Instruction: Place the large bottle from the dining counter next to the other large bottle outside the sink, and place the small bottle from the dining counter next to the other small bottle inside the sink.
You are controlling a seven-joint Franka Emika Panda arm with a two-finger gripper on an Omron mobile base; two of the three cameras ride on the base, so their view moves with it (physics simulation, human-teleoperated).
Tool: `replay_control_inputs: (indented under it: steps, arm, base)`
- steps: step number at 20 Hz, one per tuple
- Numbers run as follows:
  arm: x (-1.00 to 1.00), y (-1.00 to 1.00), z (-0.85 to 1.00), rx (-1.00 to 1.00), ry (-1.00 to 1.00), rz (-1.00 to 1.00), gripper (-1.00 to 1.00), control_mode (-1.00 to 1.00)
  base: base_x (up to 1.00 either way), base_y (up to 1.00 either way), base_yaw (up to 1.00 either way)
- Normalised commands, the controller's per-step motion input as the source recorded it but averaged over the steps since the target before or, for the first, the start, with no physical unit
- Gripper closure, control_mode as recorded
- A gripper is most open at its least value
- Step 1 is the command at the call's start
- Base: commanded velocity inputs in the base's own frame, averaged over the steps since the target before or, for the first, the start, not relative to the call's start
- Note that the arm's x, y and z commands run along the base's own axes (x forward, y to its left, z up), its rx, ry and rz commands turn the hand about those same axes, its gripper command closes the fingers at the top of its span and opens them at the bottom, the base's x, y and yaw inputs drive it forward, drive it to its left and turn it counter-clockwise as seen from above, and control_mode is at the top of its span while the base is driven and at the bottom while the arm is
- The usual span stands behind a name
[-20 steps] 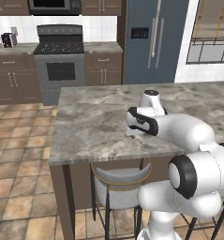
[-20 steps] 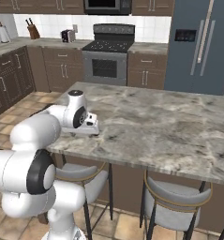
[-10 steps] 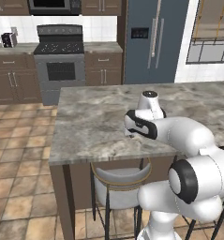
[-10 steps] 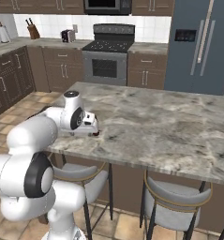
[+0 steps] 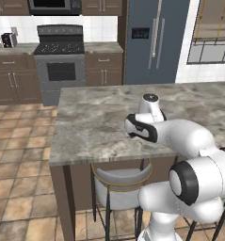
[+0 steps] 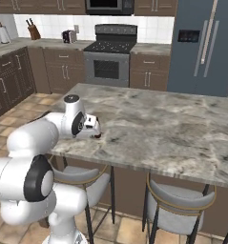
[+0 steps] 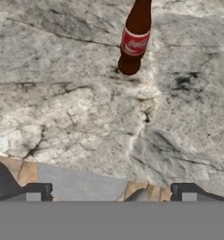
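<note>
Over the last second the gripper (image 7: 111,191) has lowered toward the dining counter (image 7: 62,108), jaws spread and empty, with the small bottle (image 7: 134,41) upright at 12 o'clock, ungrasped.

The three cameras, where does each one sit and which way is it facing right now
Left base view: behind the arm's left, facing the dining counter, stove and fridge; arm rises lower right.
Right base view: behind its right, same dining counter; arm lower left.
Hand view: on the hand, looking down at the counter edge and small bottle, past the gripper, fingertips spread apart.
Both base views share counter, stove and fridge.
</note>
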Motion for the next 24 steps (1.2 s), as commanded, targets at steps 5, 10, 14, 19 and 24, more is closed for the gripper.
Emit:
replay_control_inputs:
  steps: [5, 10, 14, 19, 24]
  arm:
    - [0.28, 0.0, 0.0, 0.0, 0.0, 0.0, -1.0, -1.0]
    - [0.17, 0.0, 0.01, 0.0, 0.0, 0.0, -1.0, -1.0]
    - [0.05, 0.0, 0.01, 0.0, 0.0, 0.0, -1.0, -1.0]
    - [0.05, 0.0, 0.01, 0.0, 0.0, 0.0, -1.0, -1.0]
    - [0.1, 0.0, 0.03, 0.0, 0.0, 0.0, -1.0, -1.0]
  base:
    - [0.0, 0.0, 0.0]
    - [0.0, 0.0, 0.0]
    - [0.0, 0.0, 0.0]
    - [0.0, 0.0, 0.0]
    - [0.0, 0.0, 0.0]
